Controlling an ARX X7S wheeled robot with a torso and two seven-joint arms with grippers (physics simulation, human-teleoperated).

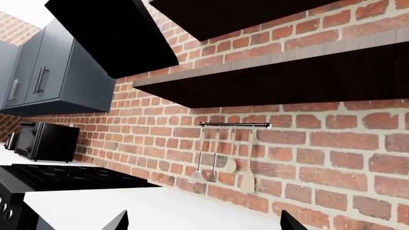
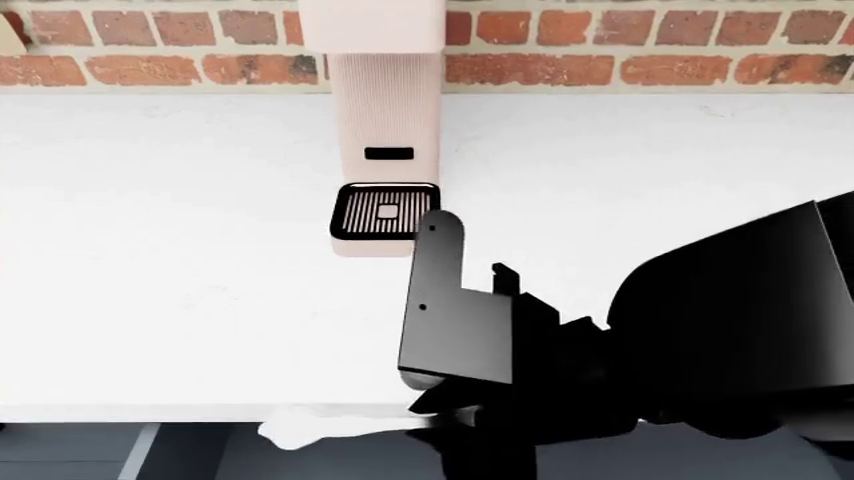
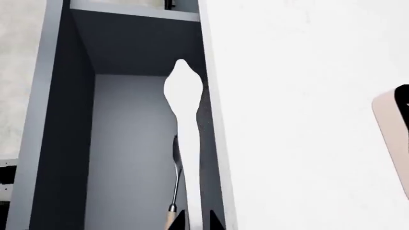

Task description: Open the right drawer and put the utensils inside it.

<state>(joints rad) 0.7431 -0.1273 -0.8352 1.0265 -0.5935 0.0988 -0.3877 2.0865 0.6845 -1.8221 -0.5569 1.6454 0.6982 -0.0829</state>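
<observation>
While the right drawer (image 3: pixel 128 158) is standing open below the table (image 3: pixel 300 96) edge, we are holding the spoon (image 3: pixel 185 129) over it with the right pincer (image 3: pixel 197 224) — its tips are pinching the handle, the bowl pointing away. Already lying inside is a metal utensil, wooden handle toward us. We are judging this the drop-in step: next we should be lowering and releasing. Our left pincer (image 1: pixel 203 221) is hanging open, gripping nothing — well away.
</observation>
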